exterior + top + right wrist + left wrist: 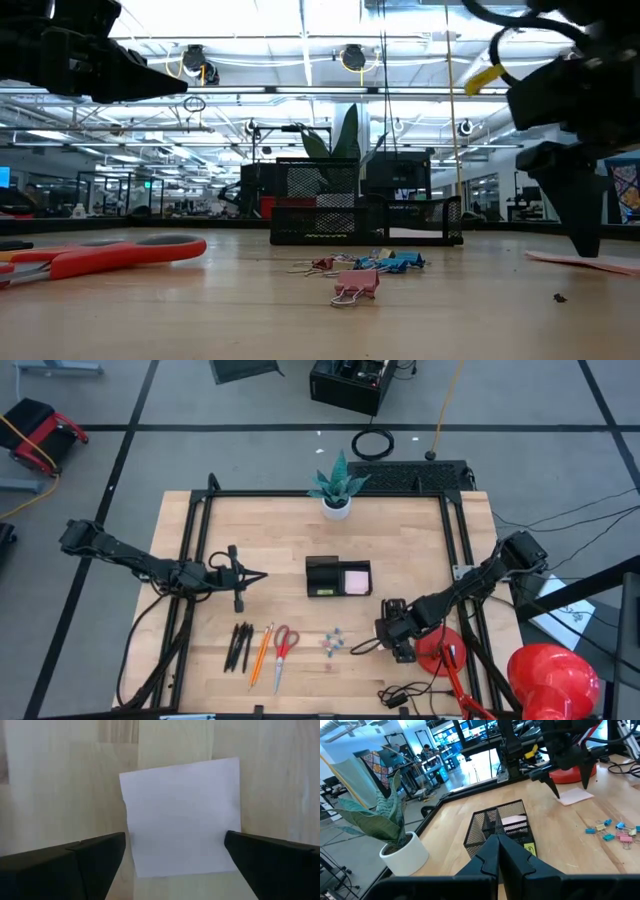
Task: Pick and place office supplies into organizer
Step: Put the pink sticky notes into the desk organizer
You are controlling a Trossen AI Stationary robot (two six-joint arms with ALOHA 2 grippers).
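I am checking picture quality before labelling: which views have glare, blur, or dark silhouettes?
Low view: bright ceiling lights behind turn the right gripper into a dark silhouette; the scissors close to the lens look soft. Right wrist view: the pale square note looks washed out and featureless. High view: even light, with no strong shadows.

2 black jointed arms (140, 563), dark wedge fingers (75, 862), yellow tag (482, 76).
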